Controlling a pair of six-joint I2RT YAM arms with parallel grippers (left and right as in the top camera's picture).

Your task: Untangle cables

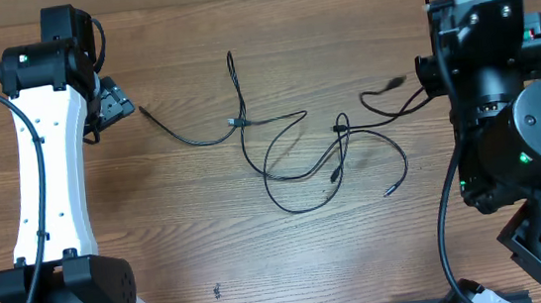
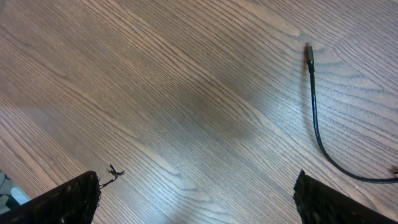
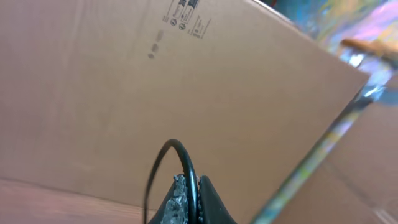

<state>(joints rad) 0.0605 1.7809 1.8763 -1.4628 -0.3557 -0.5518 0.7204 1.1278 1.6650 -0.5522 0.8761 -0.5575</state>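
Now, left tool (image 2: 196, 186): its two fingers (image 2: 68, 199) are spread wide apart. Nothing is between them but bare table (image 2: 155, 93).
Near the left tool: one plug end (image 2: 308, 51) lies flat on the table, a bit ahead and off to one side. It does not touch the fingers.
Right tool (image 3: 188, 193): its two fingers are pressed tight together and pinch one thin black line, the held cable (image 3: 176, 147). That line curls up out of the tips in one small loop.
Behind the right tool: one big brown box (image 3: 112, 81) fills most of the wrist view.
Cables (image 1: 295, 144): thin and black. They lie in the middle of the table, between the two arms, and cross each other in big loose loops.
Knot (image 1: 340, 127): one small tight spot where the lines bunch up, on the right side of the heap.
Loose ends: five counted from above. One is near the left tool, one is at the top, one is near the right tool, and two are at the lower right of the heap.
Number of cables: I cannot tell, as the lines cross too much.
Arms: two. One white left arm (image 1: 50, 183) and one black right arm (image 1: 504, 99), well apart at the two sides of the table.
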